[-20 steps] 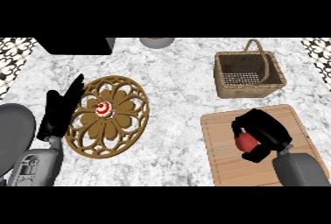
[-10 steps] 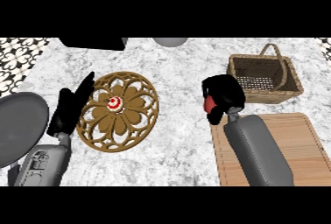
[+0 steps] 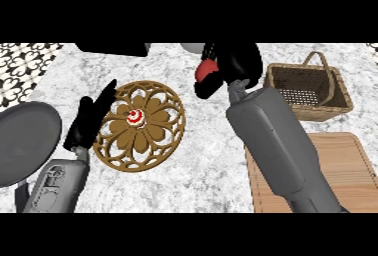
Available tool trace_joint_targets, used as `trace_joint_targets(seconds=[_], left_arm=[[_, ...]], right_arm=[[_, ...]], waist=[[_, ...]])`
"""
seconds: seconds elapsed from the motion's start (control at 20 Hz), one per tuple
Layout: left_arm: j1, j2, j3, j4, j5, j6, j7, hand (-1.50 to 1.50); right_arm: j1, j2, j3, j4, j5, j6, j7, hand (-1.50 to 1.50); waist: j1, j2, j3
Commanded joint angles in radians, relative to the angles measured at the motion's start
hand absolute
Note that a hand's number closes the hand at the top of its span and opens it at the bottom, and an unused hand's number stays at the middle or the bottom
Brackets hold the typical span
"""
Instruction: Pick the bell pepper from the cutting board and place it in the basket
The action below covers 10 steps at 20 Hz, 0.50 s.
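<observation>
Now I saw the right robot hand (image 3: 236, 62) grasping the bell pepper (image 3: 207, 71) by the far bench (image 3: 210, 146) edge, beside the basket (image 3: 311, 113); the left robot hand (image 3: 87, 122) lay relaxed.

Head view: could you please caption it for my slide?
Right hand holds the pepper, left of the basket; left hand rests by the trivet.

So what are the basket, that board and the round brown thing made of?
The basket looks like woven wicker: matte brown, visible weave. The board seems pale wood, showing grain lines. The round openwork piece could be carved wood or brassy metal; its golden-brown look leaves that open.
</observation>
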Motion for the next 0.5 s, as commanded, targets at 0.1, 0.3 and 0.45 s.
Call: trace_joint_targets(seconds=[0.1,0.3,0.45], left_arm=[[-0.005,0.013,0.014,0.013,0.007,-0.009,-0.004,0.0],[0.029,0.018,0.044,0.004,0.018,0.009,-0.019,0.0],[0.026,0.041,0.05,-0.009,0.018,-0.005,-0.019,0.0]], right_arm=[[-0.285,0.003,0.042,-0.02,-0.134,-0.198,0.294,1.5],[-0.548,0.003,-0.028,0.112,-0.121,-0.167,0.37,1.5],[-0.659,0.003,-0.058,0.211,-0.122,-0.214,0.418,1.5]], waist=[[-0.018,-0.005,-0.002],[-0.049,-0.003,-0.002],[-0.058,-0.003,-0.002]])
